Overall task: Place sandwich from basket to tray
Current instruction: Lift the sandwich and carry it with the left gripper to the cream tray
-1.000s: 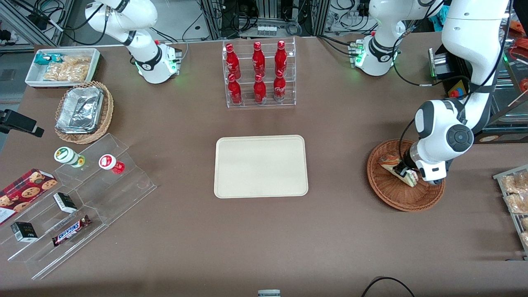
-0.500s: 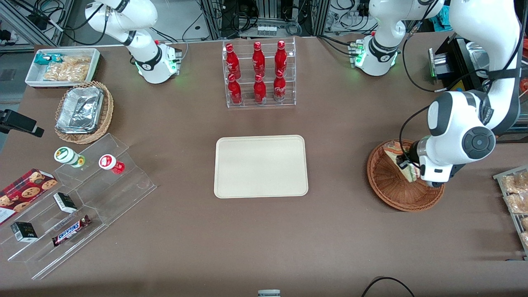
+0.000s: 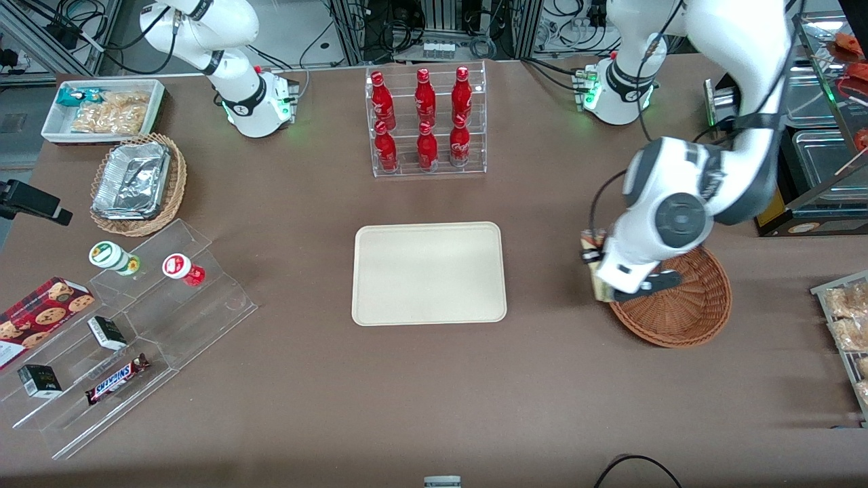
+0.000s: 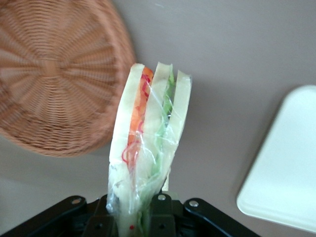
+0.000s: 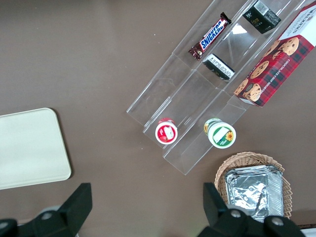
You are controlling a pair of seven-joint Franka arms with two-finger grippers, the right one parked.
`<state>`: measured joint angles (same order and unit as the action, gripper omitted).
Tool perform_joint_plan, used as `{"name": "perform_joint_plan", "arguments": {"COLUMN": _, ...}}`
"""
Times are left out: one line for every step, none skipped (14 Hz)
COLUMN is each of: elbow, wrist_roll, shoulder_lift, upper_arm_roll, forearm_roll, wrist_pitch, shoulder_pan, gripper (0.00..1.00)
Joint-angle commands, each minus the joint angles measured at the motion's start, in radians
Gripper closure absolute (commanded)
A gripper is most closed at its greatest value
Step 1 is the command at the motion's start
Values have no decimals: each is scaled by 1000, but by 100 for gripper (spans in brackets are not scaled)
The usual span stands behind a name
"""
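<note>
My left gripper (image 3: 597,271) is shut on the sandwich (image 4: 148,148), a plastic-wrapped wedge of white bread with red and green layers. In the front view the sandwich (image 3: 595,261) hangs in the air just off the rim of the reddish-brown basket (image 3: 685,312), on the side toward the tray. The basket (image 4: 54,74) holds nothing now. The cream tray (image 3: 428,273) lies flat in the middle of the table, and a corner of the tray (image 4: 286,173) shows in the left wrist view. My gripper (image 4: 140,217) holds the wedge by its upper end.
A clear rack of red bottles (image 3: 426,122) stands farther from the front camera than the tray. A tan wicker basket with a foil container (image 3: 135,183), a white snack bin (image 3: 102,108) and clear tiered shelves (image 3: 135,325) lie toward the parked arm's end. Bagged pastries (image 3: 844,318) sit at the working arm's end.
The gripper has lifted the sandwich out of the basket and carried it over the rim toward the tray. The basket is left bare.
</note>
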<state>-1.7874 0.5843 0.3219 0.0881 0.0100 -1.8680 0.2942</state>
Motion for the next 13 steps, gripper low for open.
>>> {"name": "perform_joint_plan", "arguments": {"elbow": 116, "wrist_roll": 24, "shoulder_lift": 103, "upper_arm_roll": -13, "forearm_roll": 2, "wrist_pitch": 15, "shoulder_pan": 97, "gripper": 92}}
{"name": "perform_joint_plan", "arguments": {"elbow": 155, "wrist_roll": 60, "shoulder_lift": 142, "upper_arm_roll": -13, "forearm_roll": 1, "wrist_pitch": 15, "shoulder_pan": 133, "gripper": 92}}
{"name": "perform_joint_plan", "arguments": {"elbow": 187, "wrist_roll": 92, "shoulder_lift": 176, "upper_arm_roll": -13, "forearm_roll": -1, "wrist_pitch": 15, "shoulder_pan": 173, "gripper": 92}}
{"name": "perform_joint_plan", "arguments": {"elbow": 219, "wrist_roll": 124, "shoulder_lift": 212, "upper_arm_roll": -13, "forearm_roll": -4, "wrist_pitch": 13, "shoulder_pan": 209, "gripper": 92}}
{"name": "perform_joint_plan", "arguments": {"elbow": 262, "wrist_roll": 153, "shoulder_lift": 247, "upper_arm_roll": -13, "forearm_roll": -4, "wrist_pitch": 13, "shoulder_pan": 241, "gripper": 92}}
{"name": "perform_joint_plan", "arguments": {"elbow": 314, "wrist_roll": 182, "shoulder_lift": 287, "upper_arm_roll": -13, "forearm_roll": -5, "wrist_pitch": 13, "shoulder_pan": 268, "gripper": 92}}
{"name": "perform_joint_plan", "arguments": {"elbow": 359, "wrist_roll": 216, "shoulder_lift": 325, "upper_arm_roll": -13, "forearm_roll": -5, "wrist_pitch": 15, "shoulder_pan": 299, "gripper": 93}}
{"name": "perform_joint_plan", "arguments": {"elbow": 393, "wrist_roll": 245, "shoulder_lift": 356, "upper_arm_roll": -13, "forearm_roll": -5, "wrist_pitch": 13, "shoulder_pan": 328, "gripper": 93}}
{"name": "perform_joint_plan", "arguments": {"elbow": 429, "wrist_roll": 273, "shoulder_lift": 391, "upper_arm_roll": -13, "forearm_roll": -5, "wrist_pitch": 12, "shoulder_pan": 359, "gripper": 93}}
{"name": "perform_joint_plan", "arguments": {"elbow": 474, "wrist_roll": 302, "shoulder_lift": 434, "upper_arm_roll": -13, "forearm_roll": -5, "wrist_pitch": 9, "shoulder_pan": 381, "gripper": 93}}
{"name": "perform_joint_plan", "arguments": {"elbow": 517, "wrist_roll": 314, "shoulder_lift": 468, "upper_arm_roll": -13, "forearm_roll": -5, "wrist_pitch": 1, "shoulder_pan": 396, "gripper": 94}}
{"name": "perform_joint_plan", "arguments": {"elbow": 557, "wrist_roll": 318, "shoulder_lift": 500, "upper_arm_roll": -13, "forearm_roll": -7, "wrist_pitch": -5, "shoulder_pan": 410, "gripper": 94}}
{"name": "perform_joint_plan", "arguments": {"elbow": 589, "wrist_roll": 339, "shoulder_lift": 531, "upper_arm_roll": -13, "forearm_roll": -7, "wrist_pitch": -11, "shoulder_pan": 434, "gripper": 94}}
